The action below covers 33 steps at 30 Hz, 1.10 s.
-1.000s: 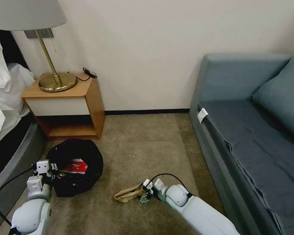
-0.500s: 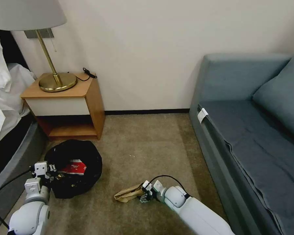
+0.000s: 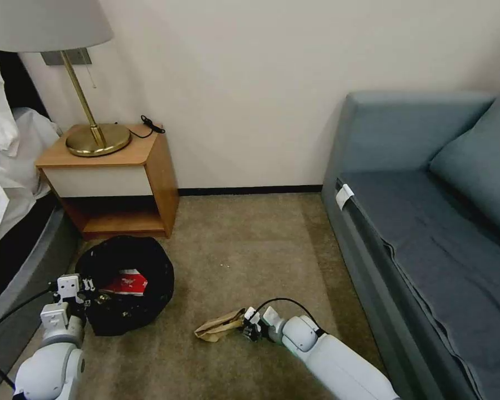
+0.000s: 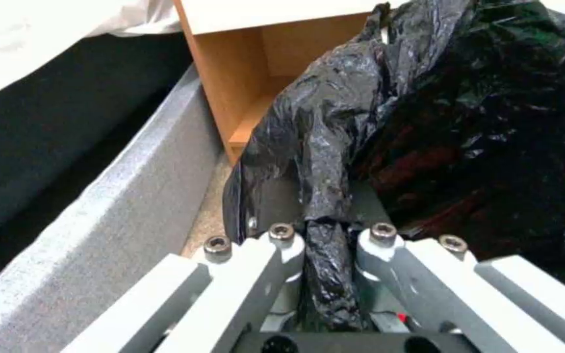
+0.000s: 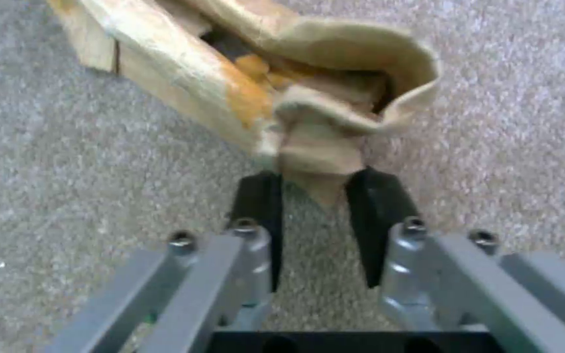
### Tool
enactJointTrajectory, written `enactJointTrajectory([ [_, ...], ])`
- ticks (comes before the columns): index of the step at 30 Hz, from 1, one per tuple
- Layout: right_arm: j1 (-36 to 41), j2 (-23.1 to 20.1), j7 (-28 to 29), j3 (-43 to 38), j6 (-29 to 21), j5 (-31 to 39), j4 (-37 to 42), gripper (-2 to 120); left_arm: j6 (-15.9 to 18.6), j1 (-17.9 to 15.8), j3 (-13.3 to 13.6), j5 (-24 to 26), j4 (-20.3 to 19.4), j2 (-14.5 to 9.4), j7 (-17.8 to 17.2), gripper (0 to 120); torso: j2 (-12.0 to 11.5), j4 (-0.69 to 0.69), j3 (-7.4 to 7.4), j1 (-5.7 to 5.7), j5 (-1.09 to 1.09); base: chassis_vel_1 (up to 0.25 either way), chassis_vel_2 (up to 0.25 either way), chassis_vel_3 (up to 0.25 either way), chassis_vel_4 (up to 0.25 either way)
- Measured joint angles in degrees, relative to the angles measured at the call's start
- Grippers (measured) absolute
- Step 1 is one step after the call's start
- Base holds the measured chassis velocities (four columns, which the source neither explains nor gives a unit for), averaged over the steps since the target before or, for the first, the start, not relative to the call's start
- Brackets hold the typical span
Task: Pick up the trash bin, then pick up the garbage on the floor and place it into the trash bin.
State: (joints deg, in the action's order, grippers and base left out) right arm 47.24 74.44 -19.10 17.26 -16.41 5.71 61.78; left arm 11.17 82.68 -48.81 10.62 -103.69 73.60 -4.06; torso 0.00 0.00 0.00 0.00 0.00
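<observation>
The trash bin (image 3: 125,278), draped in a black bag (image 4: 466,122), stands on the carpet in front of the nightstand, and a red-and-white carton (image 3: 129,282) lies inside it. My left gripper (image 3: 86,290) is at the bin's near left rim, shut on a fold of the bag (image 4: 325,230). To the right, a crumpled brown paper bag (image 3: 219,325), a piece of the garbage, lies on the carpet. My right gripper (image 3: 249,329) is low at its right end. Its black pads (image 5: 374,211) are closing on the bag's narrow twisted end (image 5: 315,157).
A wooden nightstand (image 3: 116,178) with a brass lamp (image 3: 97,139) stands just behind the bin. A bed (image 3: 16,233) runs along the left and a grey-blue sofa (image 3: 428,233) along the right. Open carpet (image 3: 250,244) lies between them.
The bin and my left gripper have shifted slightly left. The right gripper has stayed at the paper bag and has moved down a little.
</observation>
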Motion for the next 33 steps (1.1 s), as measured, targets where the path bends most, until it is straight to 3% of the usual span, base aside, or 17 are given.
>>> enactJointTrajectory([
  [6,0.2,-0.2,-0.2,0.0,0.3,-0.1,0.0,0,-0.1,0.3,-0.1,0.0,0.0,0.1,0.0,4,0.0,0.00,0.00,0.00,0.00,0.000,0.000,0.000,0.000],
  [33,2.7,-1.0,-1.2,-4.5,1.4,0.3,4.4,0,-0.7,1.2,-0.5,-0.2,0.7,-0.4,-0.1,4,0.0,0.00,0.00,0.00,0.00,0.000,0.000,0.000,0.000],
])
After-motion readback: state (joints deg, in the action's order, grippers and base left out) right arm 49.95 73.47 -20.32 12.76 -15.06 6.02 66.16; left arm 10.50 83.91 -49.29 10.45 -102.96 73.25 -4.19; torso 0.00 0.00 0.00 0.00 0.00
